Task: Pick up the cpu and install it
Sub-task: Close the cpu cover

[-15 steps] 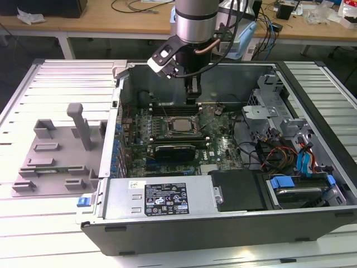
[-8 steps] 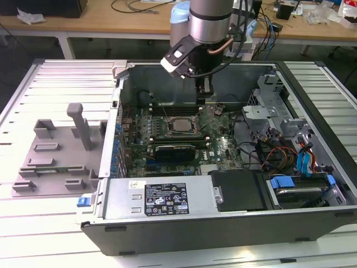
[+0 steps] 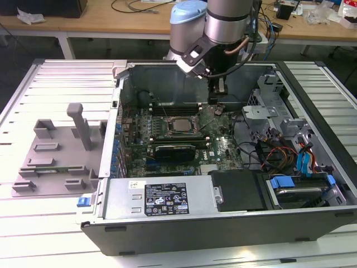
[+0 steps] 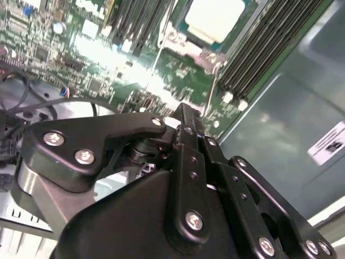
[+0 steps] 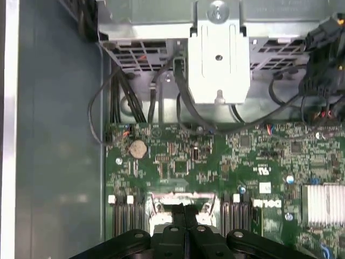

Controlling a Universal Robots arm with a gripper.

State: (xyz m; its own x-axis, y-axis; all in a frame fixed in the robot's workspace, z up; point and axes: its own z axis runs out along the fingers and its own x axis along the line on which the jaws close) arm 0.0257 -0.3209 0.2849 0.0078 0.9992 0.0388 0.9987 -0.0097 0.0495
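Hand [image 3: 220, 99] hangs inside the open computer case [image 3: 195, 223], low over the motherboard [image 3: 223, 148]. Fingers are pressed together tip to tip in both wrist views, with nothing between them. The hand is empty.

The cpu [image 3: 179, 124] is not in the hand. It lies flat on the board inside the dark socket frame [image 3: 167, 134], near the hand and off toward the exterior view's left of it. In the second wrist view its pale top [image 4: 215, 19] sits square in the frame, just past the fingertips [image 4: 183, 112], level with the board, between rows of memory slots [image 4: 253, 48].

Judgement: pick-up and placing look done, as the chip appears seated in its socket. A thin wire lever [image 3: 207, 124] stands tilted up between the hand and the socket, so the clamp looks not yet locked down. I cannot tell whether the bracket over the chip is fully lowered.

A grey fixture [image 3: 56, 151] sits on the tabletop [image 3: 33, 223], well apart from the hand, outside the case.
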